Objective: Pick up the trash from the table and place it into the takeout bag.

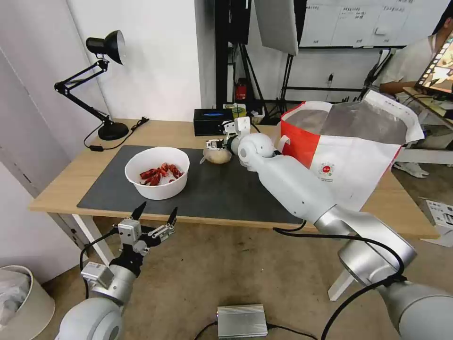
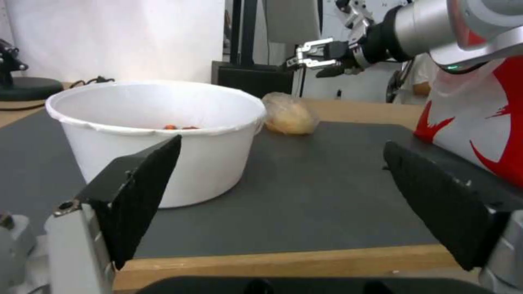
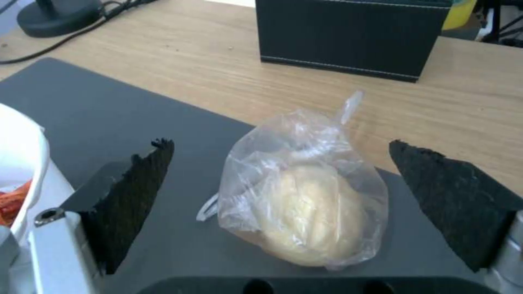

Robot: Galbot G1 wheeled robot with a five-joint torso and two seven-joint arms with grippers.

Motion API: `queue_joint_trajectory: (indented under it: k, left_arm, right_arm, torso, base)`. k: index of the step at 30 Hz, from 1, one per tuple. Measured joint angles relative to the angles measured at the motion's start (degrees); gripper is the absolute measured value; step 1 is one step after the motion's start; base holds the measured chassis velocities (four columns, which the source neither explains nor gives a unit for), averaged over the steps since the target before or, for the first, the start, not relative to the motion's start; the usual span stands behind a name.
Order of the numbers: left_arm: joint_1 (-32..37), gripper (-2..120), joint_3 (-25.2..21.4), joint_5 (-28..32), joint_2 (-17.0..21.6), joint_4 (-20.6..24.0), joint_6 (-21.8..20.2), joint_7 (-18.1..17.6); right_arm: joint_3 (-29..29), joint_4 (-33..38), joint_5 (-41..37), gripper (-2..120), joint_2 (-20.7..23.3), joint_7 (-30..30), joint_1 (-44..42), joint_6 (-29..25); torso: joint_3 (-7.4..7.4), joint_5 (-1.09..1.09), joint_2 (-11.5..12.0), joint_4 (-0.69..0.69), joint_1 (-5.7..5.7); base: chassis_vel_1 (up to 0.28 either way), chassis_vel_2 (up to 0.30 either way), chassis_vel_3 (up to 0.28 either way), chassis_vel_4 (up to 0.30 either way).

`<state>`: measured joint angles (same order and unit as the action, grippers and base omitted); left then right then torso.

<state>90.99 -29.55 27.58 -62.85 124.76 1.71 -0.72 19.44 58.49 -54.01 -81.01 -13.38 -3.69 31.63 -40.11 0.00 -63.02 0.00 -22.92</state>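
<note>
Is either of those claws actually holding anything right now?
No. The right gripper is open around the knotted bag, fingers not touching it. The left gripper hangs open before the table.

Both arms are glossy white shells joined by brushed silver rings. The right arm (image 1: 302, 189) is thick and rounded, ending in a ball-shaped white wrist, with a black cable looped along its silver elbow joint. The left arm (image 1: 101, 293) carries a small grey box and a black cable near its wrist. The left gripper (image 1: 155, 215) has a silver metal base and two black, pointed, wedge-shaped fingers (image 2: 139, 192) with a rough, worn surface; a hex screw sits in the grey finger mount. The right gripper (image 1: 222, 140) is white and grey.
</note>
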Motion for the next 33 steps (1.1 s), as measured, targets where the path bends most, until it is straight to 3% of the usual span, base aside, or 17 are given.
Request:
queue_joint_trajectory:
  k: [10,33]
  left_arm:
    - [-0.1,100,0.2,0.0,0.2,-0.4,0.1,0.0]
    - [-0.2,100,1.4,-0.2,-0.4,-0.7,0.2,0.0]
  right_arm:
    - [0.1,-3.0,1.4,100,-1.6,1.1,0.8,0.0]
    - [-3.4,-14.5,11.3,100,-5.3,11.3,0.9,-1.3]
  torso:
    - [0.0,0.0,0.0,0.0,0.0]
    - [0.0,0.0,0.0,0.0,0.0]
  base:
    - [0.0,0.0,0.0,0.0]
    - [0.0,0.0,0.0,0.0]
